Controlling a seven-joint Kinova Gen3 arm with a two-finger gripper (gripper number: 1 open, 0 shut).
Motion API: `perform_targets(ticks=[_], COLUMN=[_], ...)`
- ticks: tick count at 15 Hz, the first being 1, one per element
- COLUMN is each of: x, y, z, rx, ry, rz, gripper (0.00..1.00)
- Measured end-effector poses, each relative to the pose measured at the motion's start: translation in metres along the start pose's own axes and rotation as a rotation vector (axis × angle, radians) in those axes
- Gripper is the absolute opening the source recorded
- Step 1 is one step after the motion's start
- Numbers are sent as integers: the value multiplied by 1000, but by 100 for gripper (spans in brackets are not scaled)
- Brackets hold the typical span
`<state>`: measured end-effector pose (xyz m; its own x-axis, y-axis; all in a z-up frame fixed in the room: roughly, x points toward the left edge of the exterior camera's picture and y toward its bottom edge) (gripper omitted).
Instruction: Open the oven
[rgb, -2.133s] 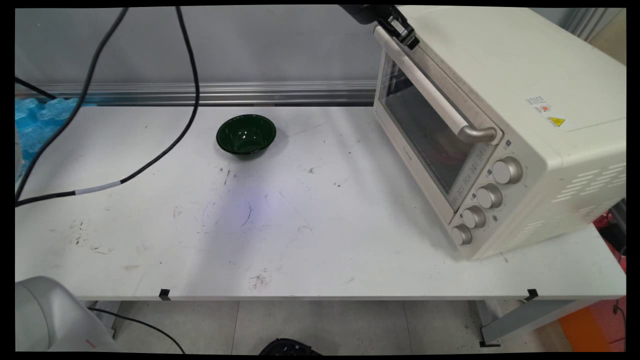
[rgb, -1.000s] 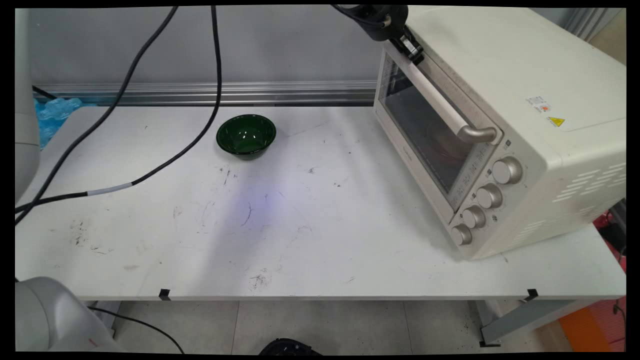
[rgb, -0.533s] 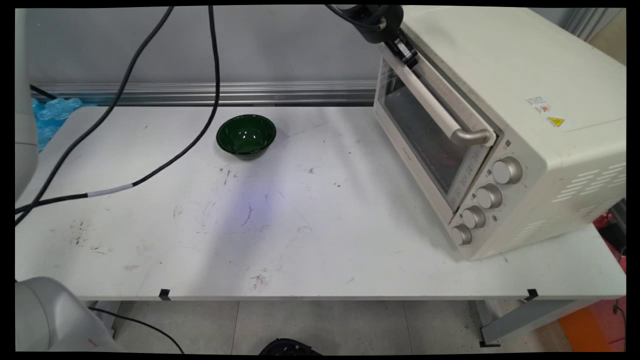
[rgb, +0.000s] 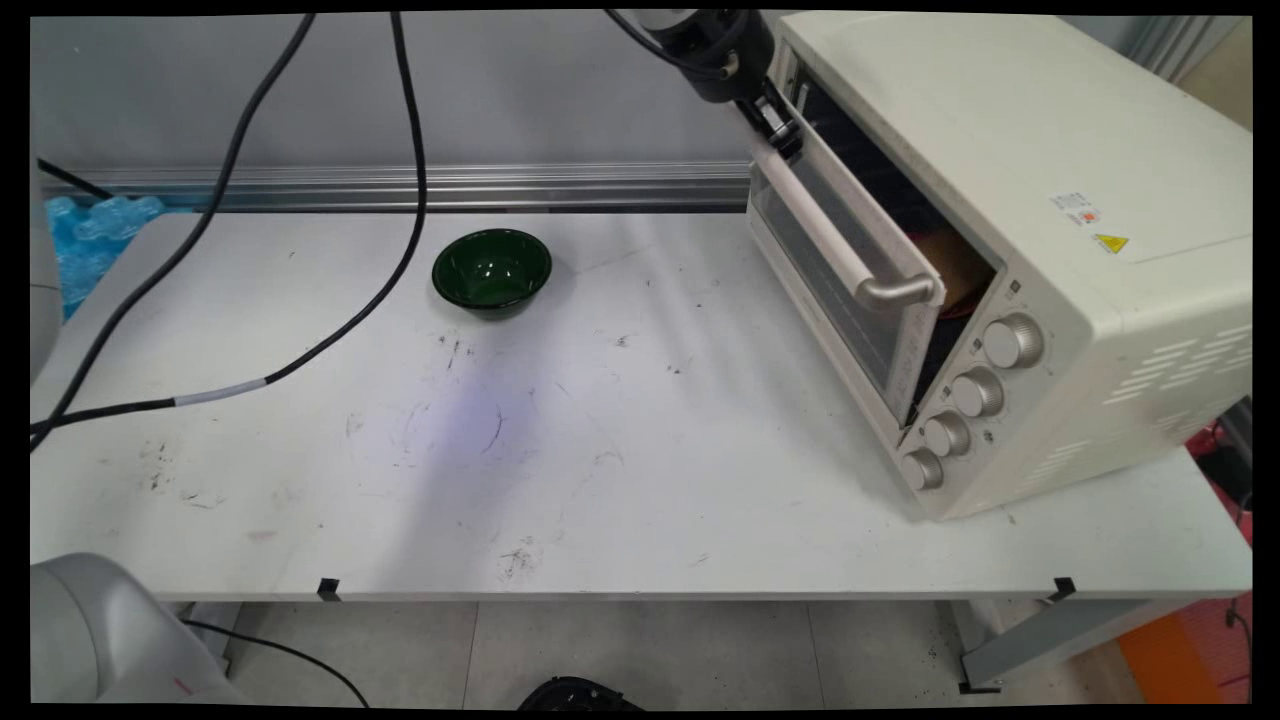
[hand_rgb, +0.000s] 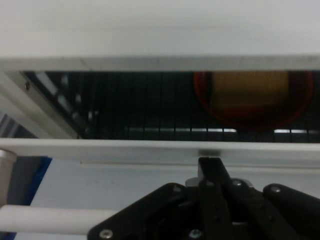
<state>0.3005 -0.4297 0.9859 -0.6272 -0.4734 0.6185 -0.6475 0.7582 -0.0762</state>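
The gripper (rgb: 778, 128) is found at the far end of the oven door handle (rgb: 830, 232), and its jaws are shut together and hooked behind that handle. The oven door (rgb: 838, 285) is seen tilted partly open from the top edge of the cream toaster oven (rgb: 1040, 240), which is set on the worktop (rgb: 620, 460). Through the gap, in the hand view, a wire rack (hand_rgb: 135, 107) is observed inside the oven, and on it a red dish (hand_rgb: 252, 97) with yellowish contents. A dark green bowl (rgb: 491, 271) is placed upright on the worktop, well apart from the oven on its door side. Four knobs (rgb: 965, 395) are noted beside the door
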Motion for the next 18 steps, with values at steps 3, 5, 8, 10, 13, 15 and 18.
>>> perform_targets(ticks=[3, 5, 8, 10, 13, 15, 18], x=[-8, -13, -19, -25, -34, -40, -49], y=[0, 0, 1, 1, 2, 3, 3], z=[-4, -6, -8, -9, -9, -8, -6], rx=[-3, -5, -8, -10, -14, -18, -21], ry=[-24, -40, -57, -69, -83, -88, -90], rz=[5, 9, 13, 12, 8, 5, 4], gripper=[0, 0, 0, 0, 0, 0, 0])
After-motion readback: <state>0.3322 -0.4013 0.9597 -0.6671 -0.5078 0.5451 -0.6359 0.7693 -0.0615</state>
